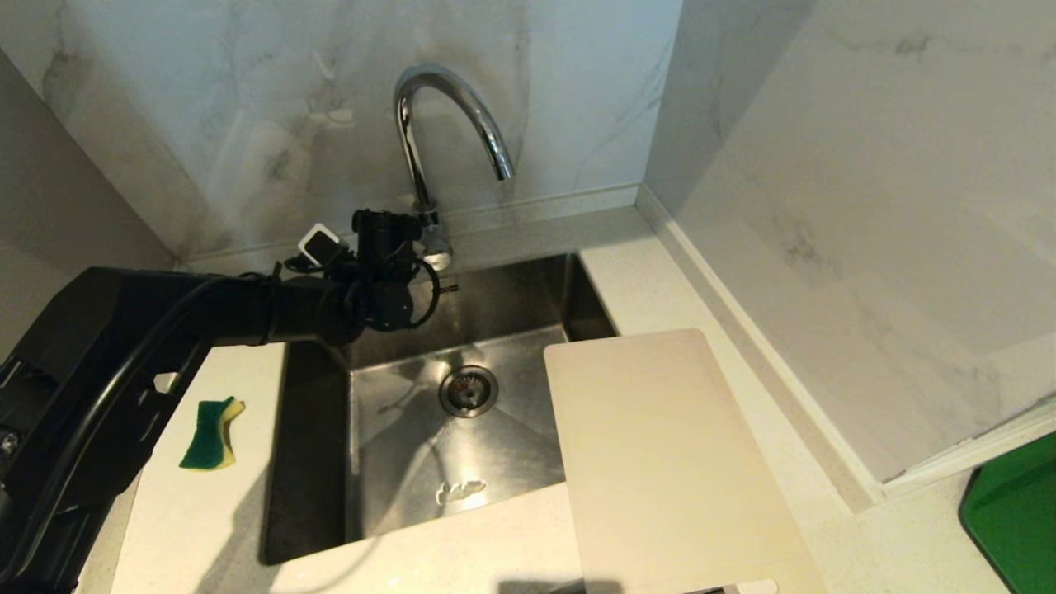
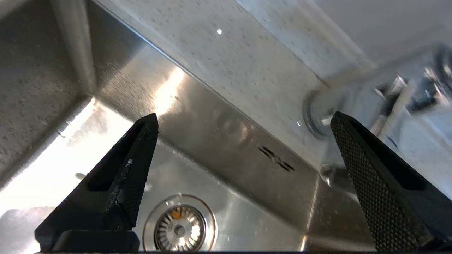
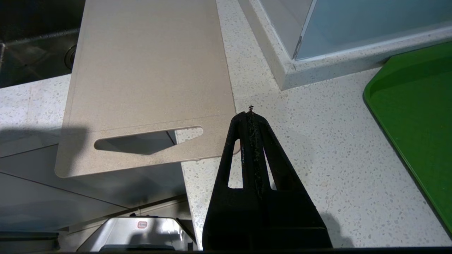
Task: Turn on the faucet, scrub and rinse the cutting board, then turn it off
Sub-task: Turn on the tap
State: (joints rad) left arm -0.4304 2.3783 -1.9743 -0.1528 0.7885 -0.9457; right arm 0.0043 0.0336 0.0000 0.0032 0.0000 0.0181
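The left gripper [image 1: 429, 272], black, its two fingers spread wide and grasping nothing, reaches across the back left corner of the stainless-steel sink [image 1: 528, 285] and stands just beside the base of the tall chrome gooseneck faucet [image 1: 450, 107], which rises from the counter's back edge. In the left wrist view the faucet's base [image 2: 319, 118] lies just off one finger [image 2: 374, 183], not between the two; the thin side lever cannot be made out for certain. No water runs. The large cream-white plastic cutting board [image 1: 668, 462] lies flat at the sink's right rim, its long axis running front to back, its slotted end [image 3: 148, 139] overhanging the counter's front edge. The right gripper [image 3: 251, 116] hangs clenched and empty just beside that end, so the left arm is much the nearer to the faucet.
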